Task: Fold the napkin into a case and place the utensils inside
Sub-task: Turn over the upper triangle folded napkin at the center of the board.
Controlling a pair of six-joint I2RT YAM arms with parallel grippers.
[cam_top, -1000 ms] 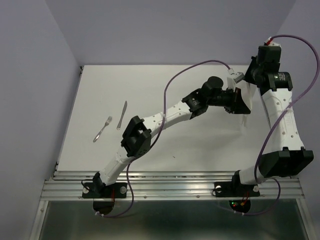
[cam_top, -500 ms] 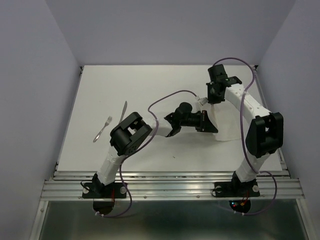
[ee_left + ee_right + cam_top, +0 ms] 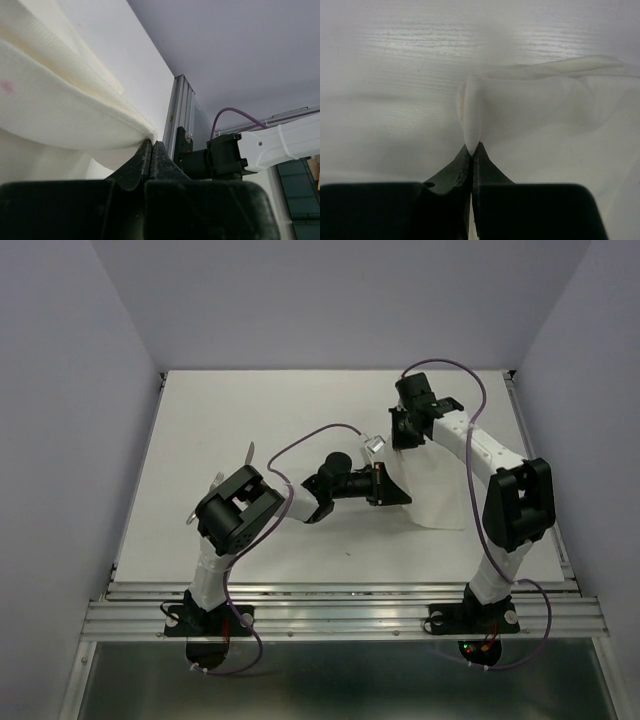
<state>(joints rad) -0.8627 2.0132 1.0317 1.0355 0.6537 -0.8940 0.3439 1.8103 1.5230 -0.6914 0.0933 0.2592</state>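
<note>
The big white table (image 3: 250,400) holds everything. The napkin (image 3: 440,490) is on the right side of the table, and it is almost the same white as the table. It is spread out, and part of it is lifted where the two hands pinch it. The left hand (image 3: 390,488) is closed tight on the napkin's left edge, with a soft fold sticking out of its tips. The right hand (image 3: 400,435) is closed tight on a far corner, which stands up in a little peak. Well apart, on the left side of the table, lie the knife (image 3: 251,450) and the fork (image 3: 217,478). The left arm hides part of both.
</note>
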